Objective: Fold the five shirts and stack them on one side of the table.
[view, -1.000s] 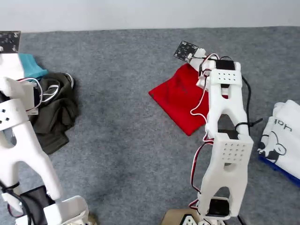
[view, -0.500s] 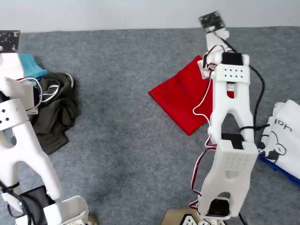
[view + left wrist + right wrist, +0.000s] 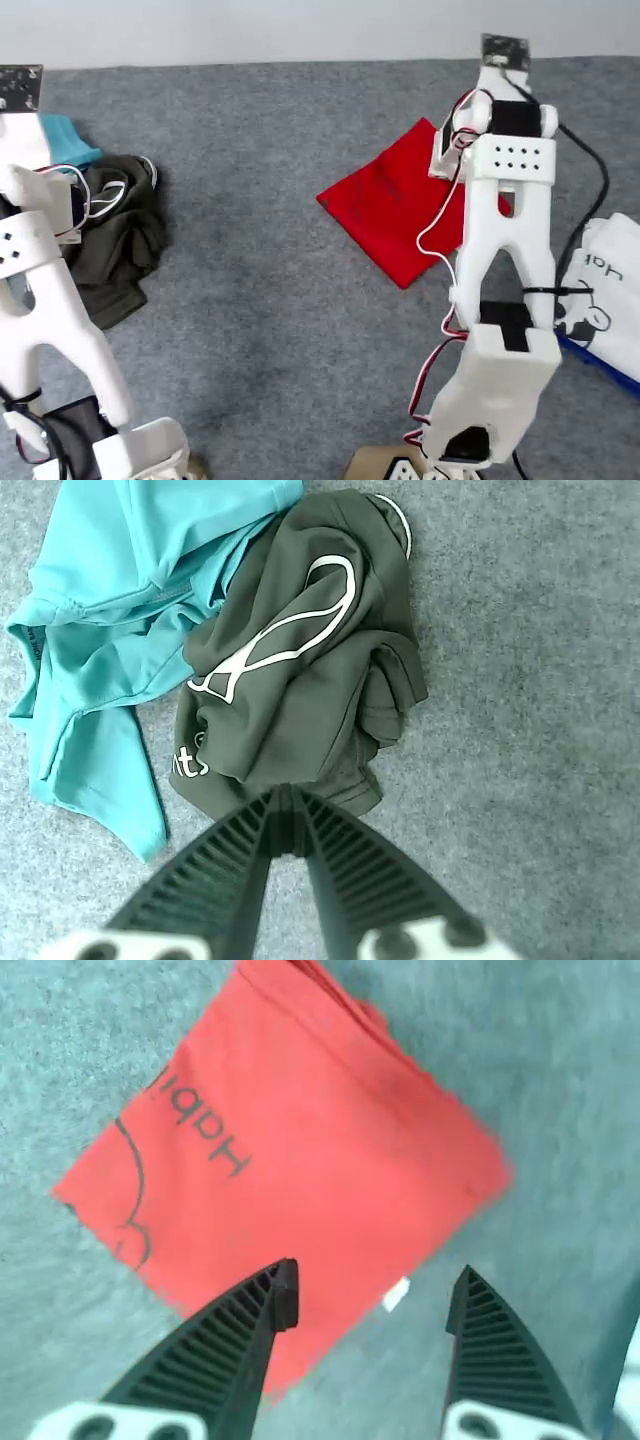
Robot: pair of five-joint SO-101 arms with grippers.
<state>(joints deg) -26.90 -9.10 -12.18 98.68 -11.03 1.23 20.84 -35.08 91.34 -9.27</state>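
Since a second ago, the right arm has been swung away from the far part of the red shirt towards the far right, so that its wrist is now seen beyond the shirt's far corner, close to the far edge of the desk. More of the shirt's far corner has been uncovered by this. The left arm and all the shirts have been left where they were.

The red shirt is laid flat as a folded square, turned cornerwise, right of the desk's middle. In the right wrist view the right jaws are held wide apart with nothing gripped, raised above the shirt's edge: one fingertip is seen over red cloth, the other over grey desk, with a small white tag between them at the shirt's border.

The left jaws are pressed together with nothing held, their tip poised over the near edge of a crumpled dark green shirt at the desk's left side. A teal shirt is spread loosely just beside it, touching it. At the right edge a folded white shirt is laid on a blue shirt, well apart from the red one.
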